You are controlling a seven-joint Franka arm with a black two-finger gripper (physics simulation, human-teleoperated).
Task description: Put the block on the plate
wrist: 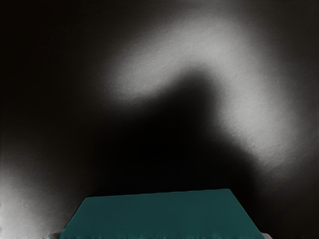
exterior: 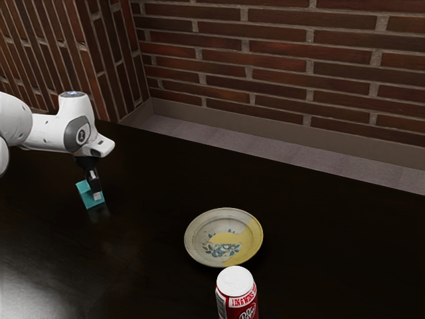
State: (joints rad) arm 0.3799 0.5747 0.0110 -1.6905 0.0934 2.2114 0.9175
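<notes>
so, quick one on how this block (exterior: 85,195) looks to handle. it's well apart from the plate (exterior: 192,240), out toward the exterior view's left of it, and our gripper (exterior: 92,194) is right there with it. fingers are closed onto the block, one on each of two opposite sides, as far as we can make out. can't really tell if it's clear of the table (exterior: 146,206) or touching it.

handling-wise, we'd guess light and stiff, like plain wood or hard plastic. no give, so no squishing worries and nothing fragile about it. the flat faces look smooth though, so a lazy grip could let it slide or swivel. we'd stick with this hold, pads flat on the two opposite faces, around the middle, not up on an edge. it looks a bit tilted in the exterior view, so we'd want to watch for it pivoting.

next up is probably lifting enough to clear the plate's rim, then heading over and lowering onto its middle. the rim slopes, so a drop there could tip the block. also, the soda can (exterior: 237,302) is just beside the plate, on the side nearest the exterior camera, so let's not overshoot that way.
</notes>
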